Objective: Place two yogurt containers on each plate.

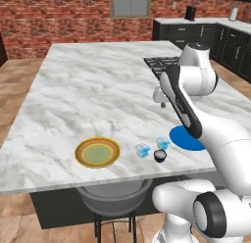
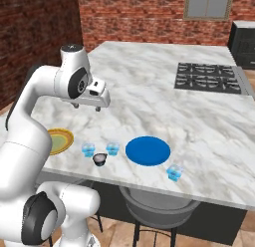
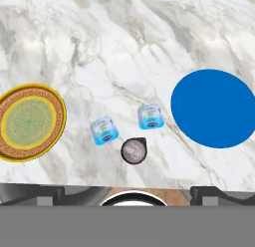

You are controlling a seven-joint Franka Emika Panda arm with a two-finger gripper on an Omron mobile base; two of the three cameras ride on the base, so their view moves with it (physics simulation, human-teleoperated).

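My gripper hangs wide open, holding nothing, and I think nothing is done: both plates look bare, four cups sit on the counter.

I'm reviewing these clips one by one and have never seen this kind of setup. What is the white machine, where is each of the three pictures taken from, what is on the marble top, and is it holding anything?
It is a white robot arm on a drivable base, in a rendered kitchen. Two pictures come from cameras behind the arm, left and right; the third looks down from its hand. The gripper hangs open above the marble counter, holding nothing. On the counter lie a yellow-rimmed plate, a blue plate, and between them two pale blue yogurt cups and a dark cup. A third pale blue cup sits beyond the blue plate, near the counter's edge. Both plates are bare.
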